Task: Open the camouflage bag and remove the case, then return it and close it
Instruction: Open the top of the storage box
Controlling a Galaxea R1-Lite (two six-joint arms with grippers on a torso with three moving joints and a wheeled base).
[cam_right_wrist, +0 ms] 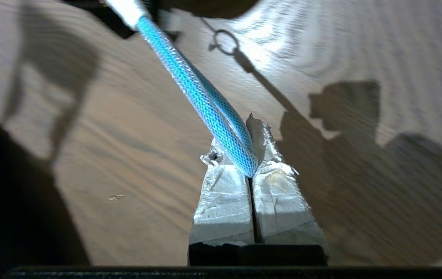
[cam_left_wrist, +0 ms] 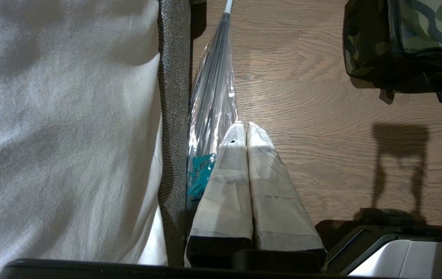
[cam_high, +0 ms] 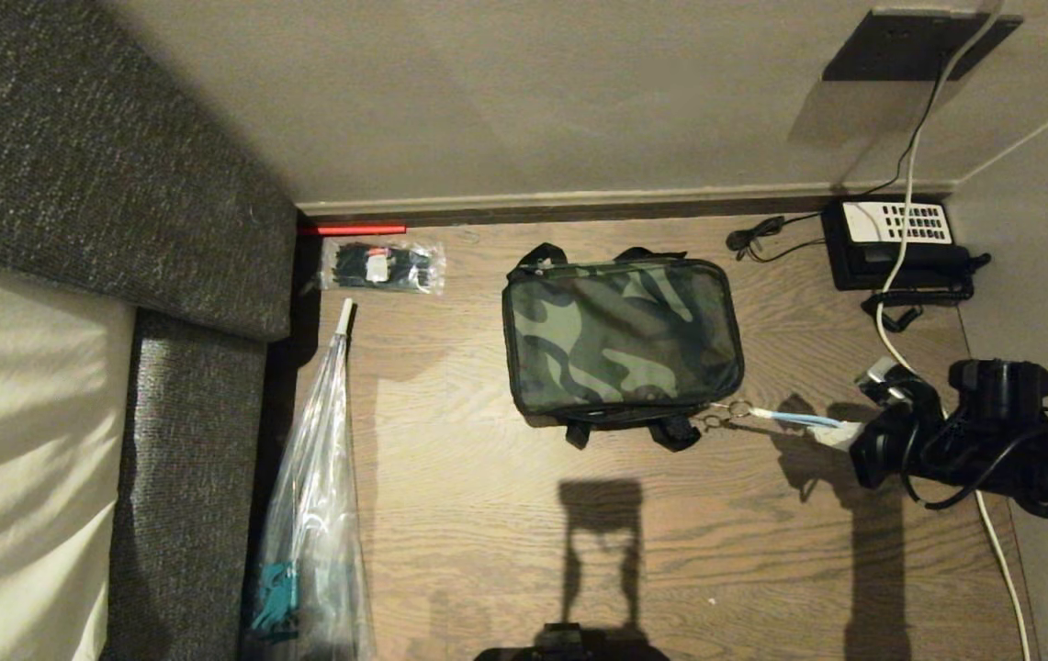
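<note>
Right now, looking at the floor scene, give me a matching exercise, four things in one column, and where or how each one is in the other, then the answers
Things
1. camouflage bag
2. zipper pull
3. telephone
4. left gripper

States or places
A. by the wall, in the far right corner
B. shut and empty, beside the bed
C. lying flat on the wooden floor, top closed
D. pinched in the shut right gripper

Pairs: 1-C, 2-D, 3-A, 4-B
</note>
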